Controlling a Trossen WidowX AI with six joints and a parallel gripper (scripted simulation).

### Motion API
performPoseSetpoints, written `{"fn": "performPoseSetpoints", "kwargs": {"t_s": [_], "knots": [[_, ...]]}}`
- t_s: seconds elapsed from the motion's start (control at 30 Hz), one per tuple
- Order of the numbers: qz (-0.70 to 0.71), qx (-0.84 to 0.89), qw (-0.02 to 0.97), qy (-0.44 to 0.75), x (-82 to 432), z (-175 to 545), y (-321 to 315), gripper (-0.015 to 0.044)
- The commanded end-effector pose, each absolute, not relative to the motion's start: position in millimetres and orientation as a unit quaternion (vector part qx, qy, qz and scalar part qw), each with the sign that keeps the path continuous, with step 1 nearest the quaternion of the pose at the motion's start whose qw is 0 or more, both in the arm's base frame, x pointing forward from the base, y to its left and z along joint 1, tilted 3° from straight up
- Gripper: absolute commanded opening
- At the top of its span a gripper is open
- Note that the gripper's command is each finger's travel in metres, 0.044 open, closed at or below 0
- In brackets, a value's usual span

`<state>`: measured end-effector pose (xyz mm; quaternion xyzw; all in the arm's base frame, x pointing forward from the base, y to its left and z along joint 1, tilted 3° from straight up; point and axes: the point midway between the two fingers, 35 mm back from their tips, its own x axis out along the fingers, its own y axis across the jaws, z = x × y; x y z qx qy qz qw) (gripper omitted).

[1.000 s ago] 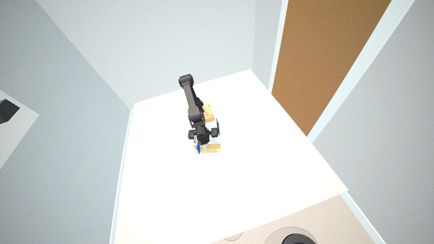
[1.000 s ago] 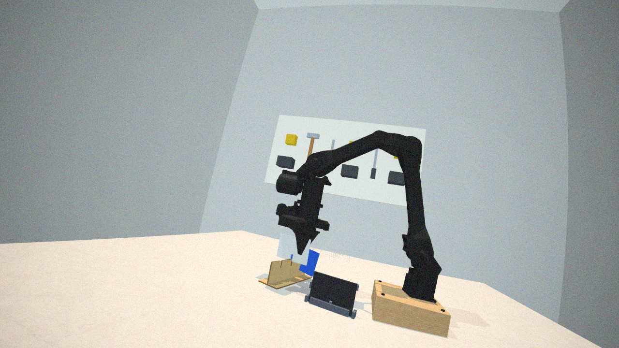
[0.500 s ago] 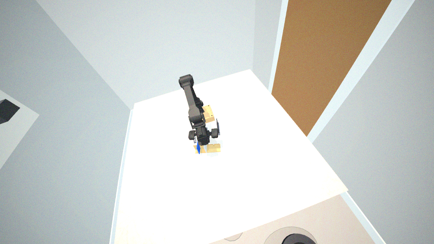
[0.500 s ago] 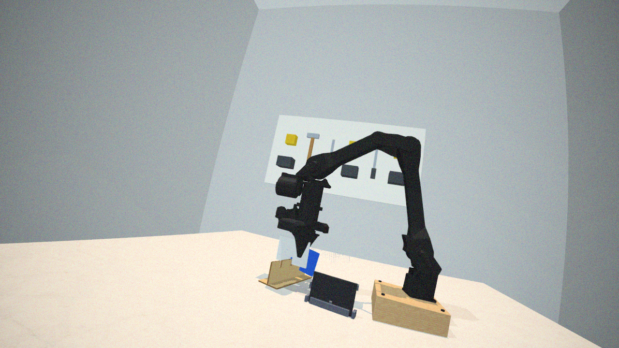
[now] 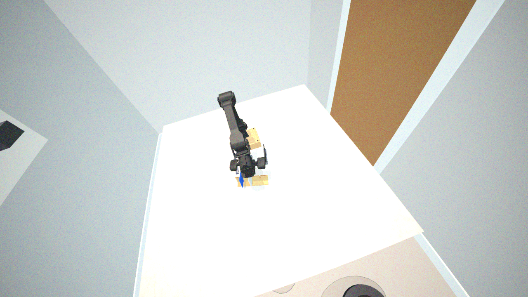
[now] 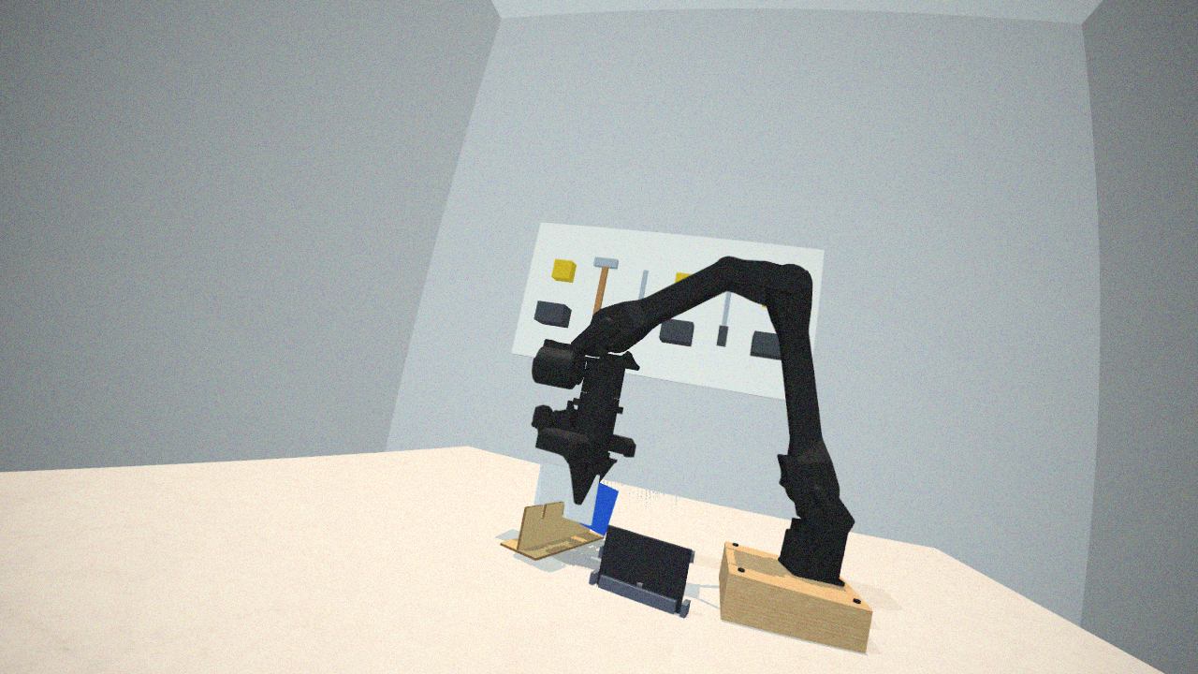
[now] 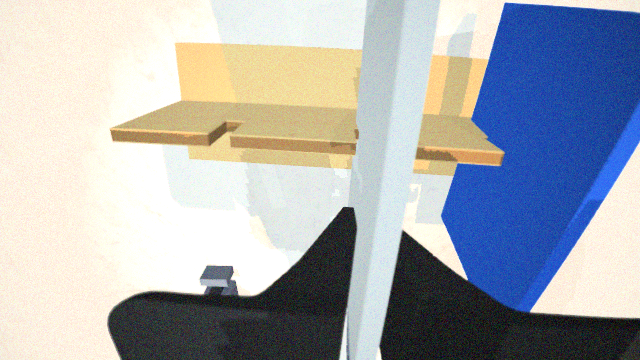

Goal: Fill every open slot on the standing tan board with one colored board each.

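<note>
Nearest me, a black board waits in its holder on the worktop. Past it, toward the far edge, stands the tan board, one slot open. The end effector pinches the pale board upright, across it. I think it's pushing that into the middle slot; next, press straight down till it stops, then let go. The blue board, farther back, looks already in. The black one should be last.

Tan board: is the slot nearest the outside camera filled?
Empty: exterior and wrist views show the tan board with nothing slotted there.
</note>
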<state>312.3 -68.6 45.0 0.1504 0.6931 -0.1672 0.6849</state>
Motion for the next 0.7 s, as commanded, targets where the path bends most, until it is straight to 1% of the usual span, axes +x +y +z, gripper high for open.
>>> {"fn": "performPoseSetpoints", "kwargs": {"t_s": [0.0, 0.67], "knots": [[-0.168, 0.15, 0.684, 0.694, 312, 42, -69, 0.0], [-0.168, 0.15, 0.684, 0.694, 312, 31, -69, 0.0]]}}
